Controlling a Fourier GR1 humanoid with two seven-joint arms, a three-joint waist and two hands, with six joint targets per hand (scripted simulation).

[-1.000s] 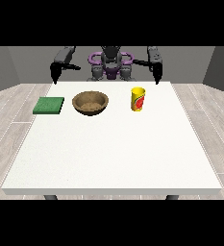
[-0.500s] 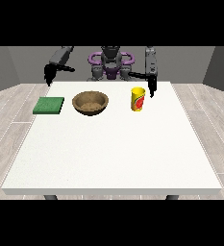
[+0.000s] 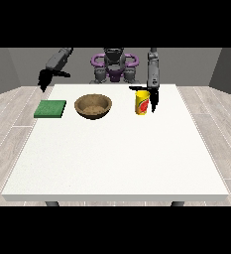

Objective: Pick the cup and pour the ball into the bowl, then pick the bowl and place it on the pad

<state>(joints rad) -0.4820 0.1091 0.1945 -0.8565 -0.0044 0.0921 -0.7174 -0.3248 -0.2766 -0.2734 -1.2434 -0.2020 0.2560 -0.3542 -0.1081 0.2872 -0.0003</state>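
A yellow cup (image 3: pixel 143 102) with a red mark stands upright on the white table (image 3: pixel 117 154), right of centre at the back. The hand at the view's right (image 3: pixel 152 96) hangs just beside the cup's right side, fingers pointing down and straight, thumb stretched out over the cup's rim. A brown bowl (image 3: pixel 92 106) sits left of the cup. Further left lies a flat green pad (image 3: pixel 50 108). The hand at the view's left (image 3: pixel 44 78) hovers above and behind the pad, holding nothing. No ball shows; the cup's inside is hidden.
The robot's purple and grey torso (image 3: pixel 114 64) stands behind the table's far edge. The white tabletop stretches wide in front of the cup, bowl and pad.
The hand at the view's right has come down and towards the cup, now right beside it. The hand at the view's left has shifted slightly outward and lower.
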